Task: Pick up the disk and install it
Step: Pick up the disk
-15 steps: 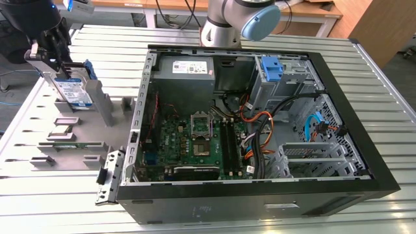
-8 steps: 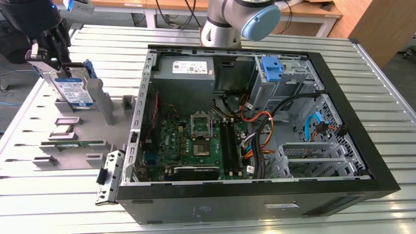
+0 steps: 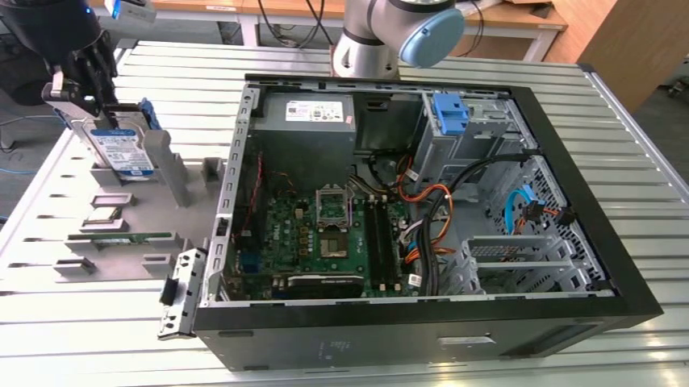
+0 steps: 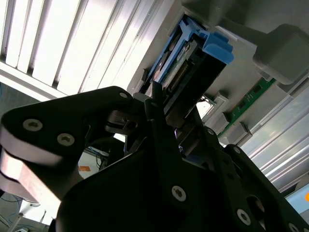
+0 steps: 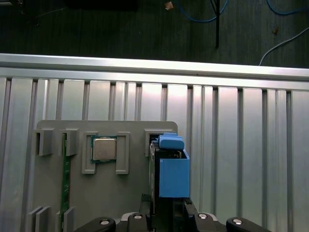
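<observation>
The black fingers are reaching down either side of the disk's upper end. No gap is showing between them and its faces in the second wrist view, so they appear to be clamping it rather than merely flanking it. They are taking it by the narrow top edge, probably because that is the one part standing free of its holder.

The disk is standing on edge in a slot of the grey fixture, with its label facing out and its blue bracket running along the side. It seems to be sitting in the slot, not lifted clear. Being held upright there is keeping its top open to a grasp from above.

On the same fixture, just beside the disk, a processor chip and a green circuit strip are lying in their own recesses. Each part has its own pocket, so none is crowding another.

The fixture is resting on the ribbed metal worktop toward the exterior view's left. The open computer case is lying beside it with its side off, exposing its drive bay near the far corner — well apart from the disk.
</observation>
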Tool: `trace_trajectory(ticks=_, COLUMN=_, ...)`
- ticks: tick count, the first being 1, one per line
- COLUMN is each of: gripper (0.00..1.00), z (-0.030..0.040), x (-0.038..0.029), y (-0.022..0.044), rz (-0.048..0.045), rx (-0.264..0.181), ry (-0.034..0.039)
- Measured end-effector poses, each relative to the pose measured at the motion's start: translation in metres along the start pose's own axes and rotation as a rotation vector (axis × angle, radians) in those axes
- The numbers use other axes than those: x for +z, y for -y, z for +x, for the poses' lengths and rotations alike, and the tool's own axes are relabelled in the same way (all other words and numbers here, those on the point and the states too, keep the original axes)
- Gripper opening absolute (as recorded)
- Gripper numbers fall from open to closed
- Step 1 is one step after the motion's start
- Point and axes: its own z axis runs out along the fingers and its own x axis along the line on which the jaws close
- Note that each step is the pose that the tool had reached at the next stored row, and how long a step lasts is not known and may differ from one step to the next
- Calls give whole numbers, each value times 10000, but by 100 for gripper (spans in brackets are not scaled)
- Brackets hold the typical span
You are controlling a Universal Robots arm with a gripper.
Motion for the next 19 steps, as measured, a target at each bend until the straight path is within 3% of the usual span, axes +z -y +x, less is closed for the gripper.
trace_trajectory(ticks=5, gripper=36, z=0, x=2, y=0, rz=3, rx=0, ry=2)
trace_trajectory(ticks=10, gripper=54, z=0, x=1, y=0, rz=0, rx=0, ry=0)
trace_trajectory(ticks=12, gripper=54, z=0, x=2, y=0, rz=0, rx=1, ry=0)
trace_trajectory(ticks=14, gripper=54, z=-1, x=3, y=0, rz=18, rx=408, ry=19)
trace_trajectory(ticks=19, gripper=54, z=0, x=3, y=0, rz=20, rx=451, ry=22)
